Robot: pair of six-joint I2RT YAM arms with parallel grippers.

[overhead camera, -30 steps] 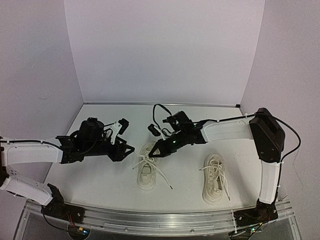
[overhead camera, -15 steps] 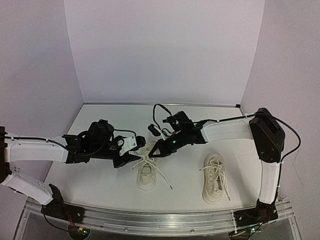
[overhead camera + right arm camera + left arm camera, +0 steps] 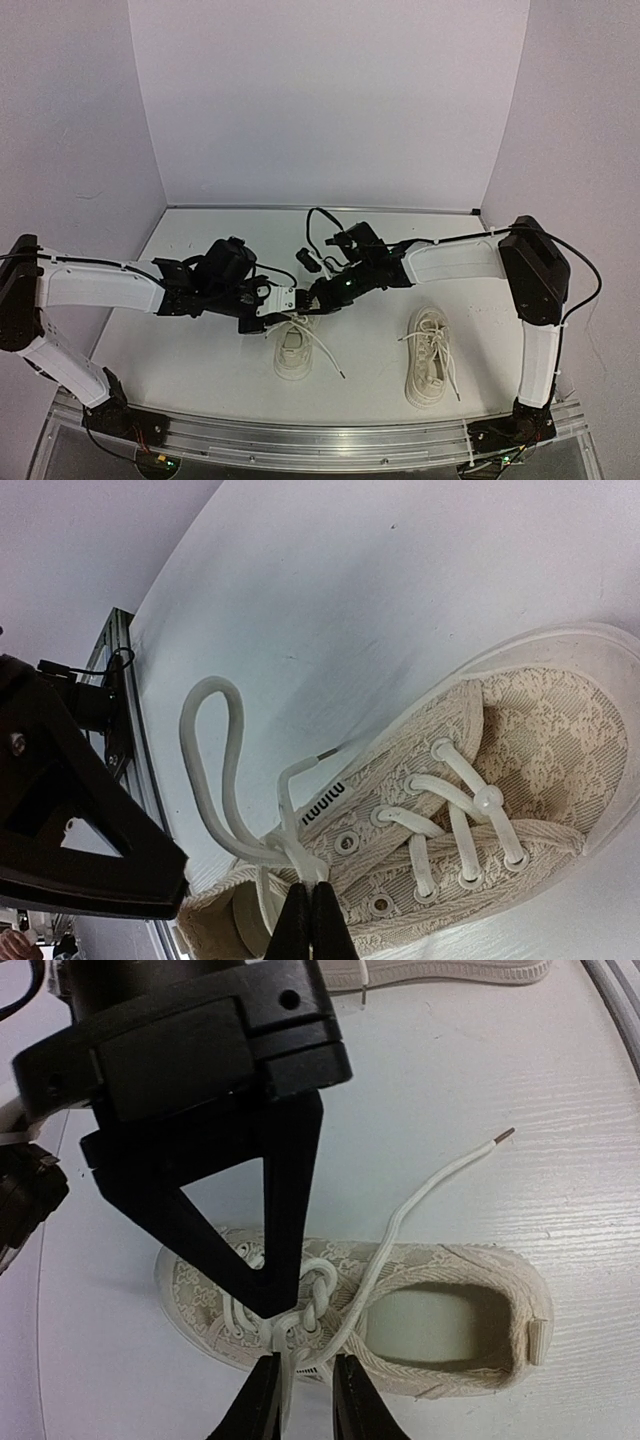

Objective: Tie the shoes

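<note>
The left shoe [image 3: 295,348] is a cream sneaker lying on the table, its laces crossed in a twist [image 3: 318,1295] over the tongue. My right gripper [image 3: 310,302] is shut on the lace at that twist [image 3: 310,880], and a loop of lace [image 3: 215,770] stands up beside it. My left gripper [image 3: 284,306] is just left of it, with its jaws a little apart over the shoe's laces. One lace strand [image 3: 276,1380] runs down between them against the left finger. A free lace end [image 3: 500,1138] trails over the table. The right shoe [image 3: 430,368] lies apart.
The right shoe's sole also shows at the top edge of the left wrist view [image 3: 440,970]. The metal rail [image 3: 320,435] runs along the near table edge. White walls close in the back and sides.
My left arm has swung right, from well left of the shoe to its laces, meeting the right gripper. The right gripper has stayed in place on the lace.
</note>
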